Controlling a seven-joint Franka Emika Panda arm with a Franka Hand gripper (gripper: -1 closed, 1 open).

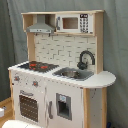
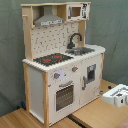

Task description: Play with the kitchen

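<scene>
The kitchen (image 1: 70, 92) is a tall white and light-wood toy unit standing upright, seen in both exterior views. Its counter holds a red-ring stove (image 1: 36, 65), a metal sink (image 1: 72, 73) and a black faucet (image 1: 85, 59). Above are a grey hood (image 1: 40, 25) and a microwave cabinet (image 1: 75, 23). Below sit the knobs (image 1: 17, 78) and the oven door (image 1: 28, 107), which is closed. In the second exterior view the kitchen (image 2: 37, 87) shows its stove (image 2: 52, 59), faucet (image 2: 74, 40) and oven door (image 2: 64, 96). My white gripper (image 2: 117, 95) is low at the second exterior view's right edge, apart from the kitchen.
A grey-green curtain (image 2: 112, 30) hangs behind the kitchen. Light wooden tabletops (image 2: 90, 117) lie under and in front of it, with a seam between two boards. A rounded counter end (image 1: 102, 78) juts out beside the sink.
</scene>
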